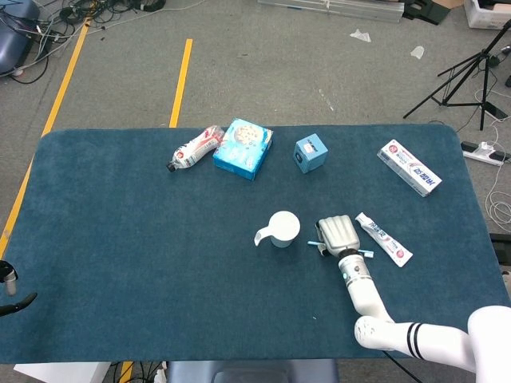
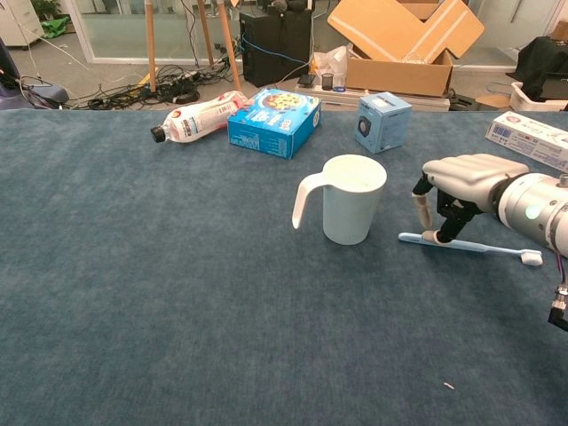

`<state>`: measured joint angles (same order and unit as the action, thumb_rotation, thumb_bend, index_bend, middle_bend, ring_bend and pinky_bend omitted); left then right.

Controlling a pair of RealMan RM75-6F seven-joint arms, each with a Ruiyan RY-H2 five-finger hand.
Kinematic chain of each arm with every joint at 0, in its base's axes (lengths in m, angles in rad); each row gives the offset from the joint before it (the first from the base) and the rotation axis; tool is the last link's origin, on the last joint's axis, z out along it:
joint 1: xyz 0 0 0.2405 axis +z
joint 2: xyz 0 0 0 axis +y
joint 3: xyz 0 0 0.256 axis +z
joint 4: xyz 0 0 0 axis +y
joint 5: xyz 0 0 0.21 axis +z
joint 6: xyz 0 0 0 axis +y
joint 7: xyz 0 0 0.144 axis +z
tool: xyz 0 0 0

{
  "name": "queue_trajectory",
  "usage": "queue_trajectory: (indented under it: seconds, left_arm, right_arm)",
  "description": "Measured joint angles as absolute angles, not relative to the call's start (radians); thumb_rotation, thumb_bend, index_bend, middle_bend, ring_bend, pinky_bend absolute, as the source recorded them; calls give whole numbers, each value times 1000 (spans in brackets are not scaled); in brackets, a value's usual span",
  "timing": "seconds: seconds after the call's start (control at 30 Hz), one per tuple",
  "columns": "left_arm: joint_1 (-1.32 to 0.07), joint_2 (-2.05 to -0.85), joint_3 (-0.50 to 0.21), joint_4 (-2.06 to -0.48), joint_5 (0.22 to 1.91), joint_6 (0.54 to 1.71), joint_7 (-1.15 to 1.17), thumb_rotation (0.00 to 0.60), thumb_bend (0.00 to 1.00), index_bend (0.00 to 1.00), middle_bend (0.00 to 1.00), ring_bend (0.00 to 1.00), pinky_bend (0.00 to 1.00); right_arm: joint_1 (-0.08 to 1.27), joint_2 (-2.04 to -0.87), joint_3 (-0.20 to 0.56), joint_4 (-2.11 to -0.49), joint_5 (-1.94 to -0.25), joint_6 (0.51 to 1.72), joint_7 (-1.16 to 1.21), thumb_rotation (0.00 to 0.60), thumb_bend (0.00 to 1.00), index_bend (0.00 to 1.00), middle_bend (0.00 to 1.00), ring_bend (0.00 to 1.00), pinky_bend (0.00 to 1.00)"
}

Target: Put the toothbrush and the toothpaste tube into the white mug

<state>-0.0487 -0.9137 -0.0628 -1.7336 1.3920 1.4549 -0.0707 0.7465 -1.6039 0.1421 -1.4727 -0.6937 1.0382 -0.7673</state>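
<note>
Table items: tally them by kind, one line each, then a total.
Boxes: 3, namely blue snack box, small blue cube box, toothpaste carton
Plastic bottle: 1
White mug: 1
Toothbrush: 1
Toothpaste tube: 1
Total: 7

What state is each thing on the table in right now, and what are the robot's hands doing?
Mug: upright, nothing visible inside.
Toothbrush: flat on table, under right hand.
Toothpaste tube: flat, untouched.
Bottle: on its side, capped.
Right hand: fingertips down at toothbrush handle, grip unclear.
Left hand: barely visible at the edge.
</note>
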Motion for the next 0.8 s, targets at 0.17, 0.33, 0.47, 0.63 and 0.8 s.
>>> queue_trajectory:
  seconds: [0.17, 0.33, 0.47, 0.63, 0.8]
  left_arm:
    - [-48, -912, -60, -1735, 1399, 1456, -73, 600, 64, 756, 530, 510, 593]
    - [-48, -911, -59, -1737, 1400, 1455, -73, 600, 64, 756, 530, 510, 593]
    - [-48, -910, -59, -1737, 1399, 1454, -76, 600, 64, 755, 530, 510, 593]
    - [-48, -908, -58, -1738, 1400, 1454, -78, 600, 64, 755, 530, 510, 593]
    - [-47, -907, -57, -1738, 1402, 1454, -81, 600, 64, 755, 530, 510, 593]
  right_arm:
    - [752, -1616, 136, -1458, -686, 1034, -771, 600, 218, 600, 1000, 1000, 1000]
    - [759, -1632, 133, -1433, -675, 1029, -777, 600, 217, 600, 1000, 1000, 1000]
    - [765, -1644, 132, -1412, -663, 1021, -781, 600, 218, 600, 1000, 1000, 1000]
    - [772, -1658, 131, -1387, -649, 1009, -786, 600, 218, 600, 1000, 1000, 1000]
    - [776, -1666, 130, -1378, -640, 1002, -786, 600, 277, 601, 1000, 1000, 1000]
